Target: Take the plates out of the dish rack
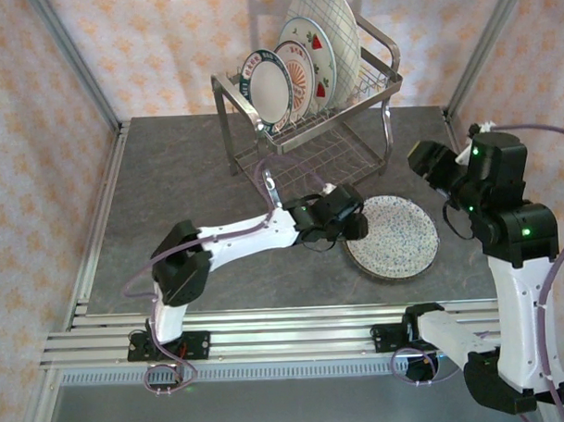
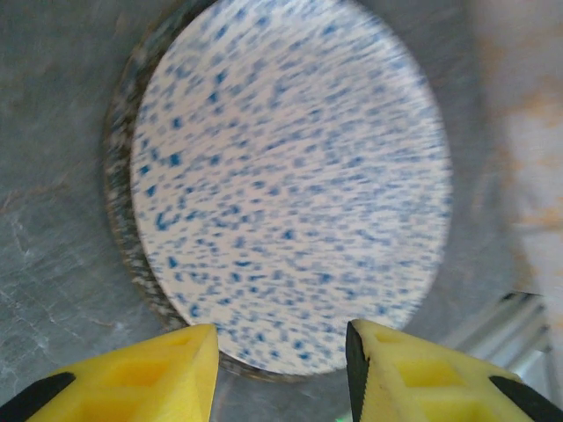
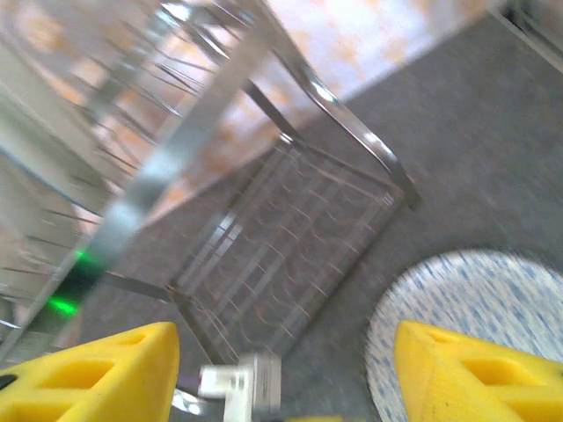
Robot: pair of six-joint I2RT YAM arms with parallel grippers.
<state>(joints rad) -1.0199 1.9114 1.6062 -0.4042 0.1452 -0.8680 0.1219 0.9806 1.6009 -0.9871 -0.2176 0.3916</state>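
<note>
My left gripper [image 2: 281,356]: jaws apart, empty | speckled plate [image 1: 394,237] flat on table [image 1: 170,178] before dish rack [image 1: 308,159] | four plates [image 1: 270,86] stand in its upper tier, unloading barely begun.

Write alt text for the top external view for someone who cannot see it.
Four plates stand upright in the rack's upper tier. In front, a speckled plate lies flat on the table, the left gripper at its edge; the right gripper hovers nearby.
</note>
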